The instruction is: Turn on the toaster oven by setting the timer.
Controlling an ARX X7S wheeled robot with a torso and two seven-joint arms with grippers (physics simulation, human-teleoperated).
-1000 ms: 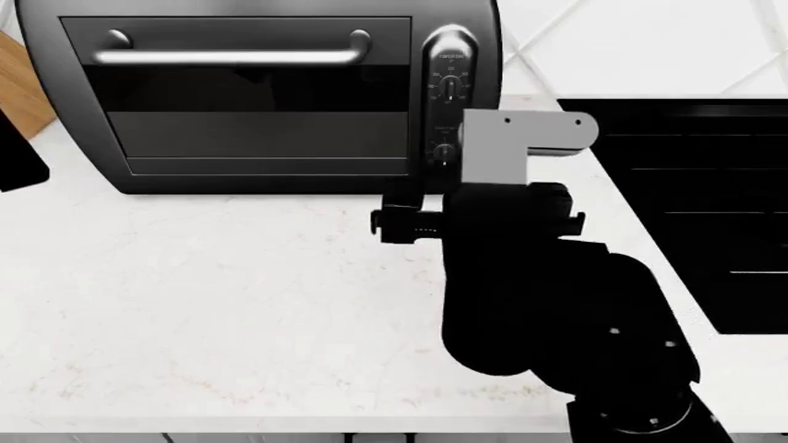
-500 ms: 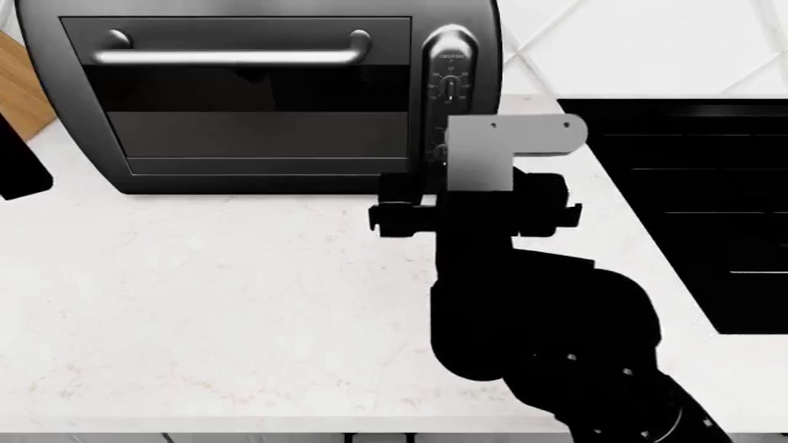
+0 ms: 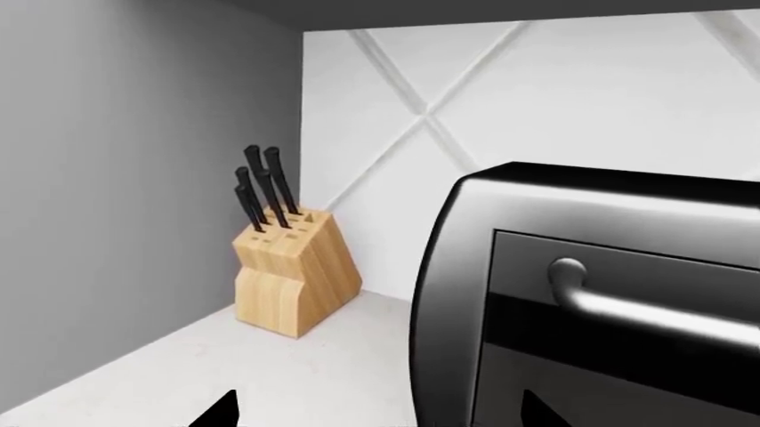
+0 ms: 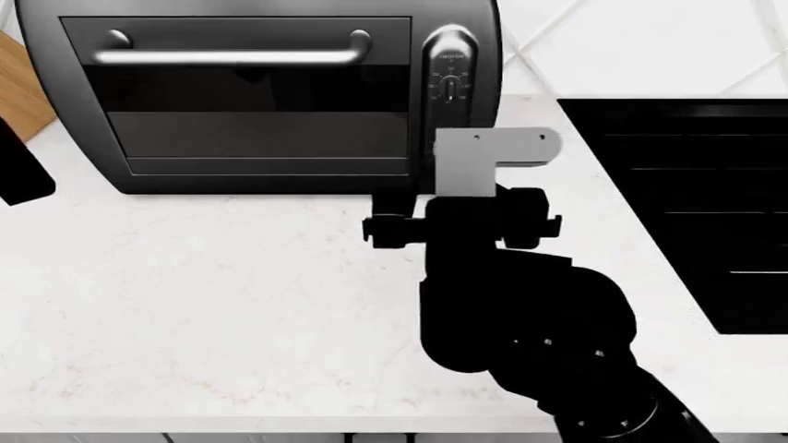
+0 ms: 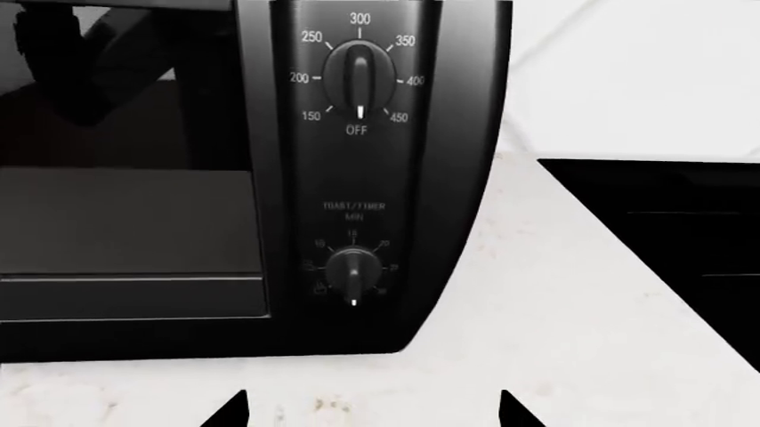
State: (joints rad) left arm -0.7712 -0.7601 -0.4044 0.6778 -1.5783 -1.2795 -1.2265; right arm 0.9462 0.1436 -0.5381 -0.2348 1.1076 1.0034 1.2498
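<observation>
Right arm (image 4: 493,277) nearer toaster oven (image 4: 258,92)

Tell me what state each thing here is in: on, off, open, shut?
Oven door: shut.
Temperature knob: pointer at OFF.
Timer knob: pointer straight down, untouched.
Right tool: open, short of the timer knob.
Left tool: open, holding nothing.
Knife block: upright, knives in their slots.

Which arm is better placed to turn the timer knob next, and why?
Right. Its wrist view faces the timer knob on the toaster oven squarely, with the right tool just below it. The left wrist view shows the oven's far end, not the knob.
</observation>
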